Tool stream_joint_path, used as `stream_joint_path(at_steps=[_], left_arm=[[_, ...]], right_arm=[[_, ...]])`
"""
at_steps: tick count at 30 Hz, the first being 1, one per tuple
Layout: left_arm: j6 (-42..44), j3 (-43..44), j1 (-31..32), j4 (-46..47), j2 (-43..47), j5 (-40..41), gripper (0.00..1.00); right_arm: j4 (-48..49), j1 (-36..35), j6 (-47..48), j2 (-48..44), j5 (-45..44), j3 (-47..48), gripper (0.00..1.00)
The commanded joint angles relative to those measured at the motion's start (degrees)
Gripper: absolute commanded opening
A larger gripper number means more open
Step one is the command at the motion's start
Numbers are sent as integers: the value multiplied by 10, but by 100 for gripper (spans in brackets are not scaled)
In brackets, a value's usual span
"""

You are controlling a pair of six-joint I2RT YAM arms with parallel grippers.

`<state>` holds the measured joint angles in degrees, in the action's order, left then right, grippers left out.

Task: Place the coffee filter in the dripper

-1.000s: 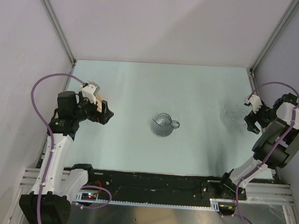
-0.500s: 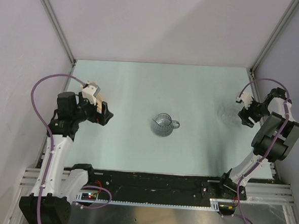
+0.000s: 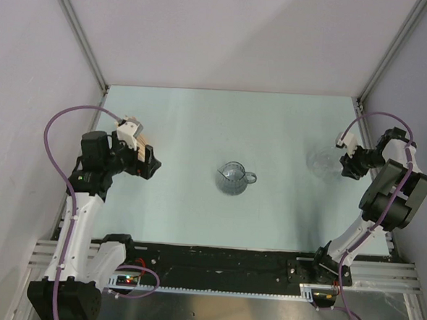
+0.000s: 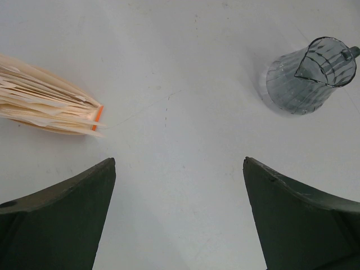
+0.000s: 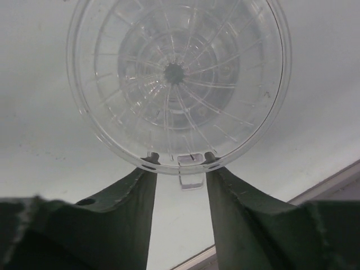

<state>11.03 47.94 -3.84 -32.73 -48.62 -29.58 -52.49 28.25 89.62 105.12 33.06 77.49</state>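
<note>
We see the grey jug upright in the middle of the table, well apart from both arms. Our left gripper hangs jaws wide, a tan paper stack ahead. Our right gripper, jaws partly apart, straddles the small tab of a clear ribbed round piece without pinching it.

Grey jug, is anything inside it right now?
Nothing white shows inside the jug: through its mouth only ribbed grey walls appear. Its floor is out of sight from the left wrist angle, and the top view is too small to tell.
</note>
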Motion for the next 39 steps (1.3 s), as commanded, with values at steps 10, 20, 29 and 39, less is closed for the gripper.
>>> stream_joint_path(at_steps=[10,20,29,39], left_arm=[[4,12,-2,5,11,0,98],[-3,12,-2,6,15,-6,98],[-19,4,-2,6,27,-37,98],[-35,7,-1,6,39,-61,98]], right_arm=[[-46,-3,16,-25,54,22,4],[-140,-29,32,-102,150,24,0],[-219,-200,23,-194,175,37,0],[-197,-408,-108,-183,111,96,0]])
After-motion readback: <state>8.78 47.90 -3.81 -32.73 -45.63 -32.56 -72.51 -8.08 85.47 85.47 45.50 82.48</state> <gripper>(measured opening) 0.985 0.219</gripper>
